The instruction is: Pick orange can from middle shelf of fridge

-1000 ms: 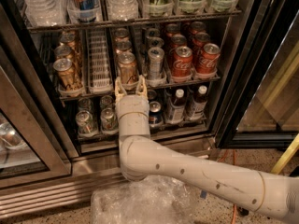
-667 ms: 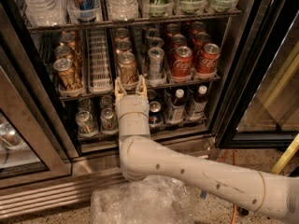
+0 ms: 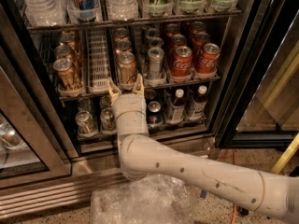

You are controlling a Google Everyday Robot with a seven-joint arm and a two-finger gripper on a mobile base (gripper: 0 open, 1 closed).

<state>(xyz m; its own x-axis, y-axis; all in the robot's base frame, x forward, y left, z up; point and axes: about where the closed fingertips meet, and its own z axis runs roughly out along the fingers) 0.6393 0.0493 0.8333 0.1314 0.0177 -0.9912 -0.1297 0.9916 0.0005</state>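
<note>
Gripper: the gripper (image 3: 125, 86) is at the front edge of the middle shelf (image 3: 98, 59), its two fingers spread apart and holding nothing.
Orange can: the orange can (image 3: 126, 67) stands upright just above and between the fingers, first in its lane; whether they touch it cannot be told.
Same lane: more orange cans line up behind it.
Right of gripper: a silver can (image 3: 155, 62), then two lanes of red Coca-Cola cans (image 3: 181, 61).
Left of gripper: a bare white lane, then another row of orange cans (image 3: 65, 73).
Below: dark bottles (image 3: 176, 104) and cans on the lower rack of the fridge (image 3: 243, 78).
</note>
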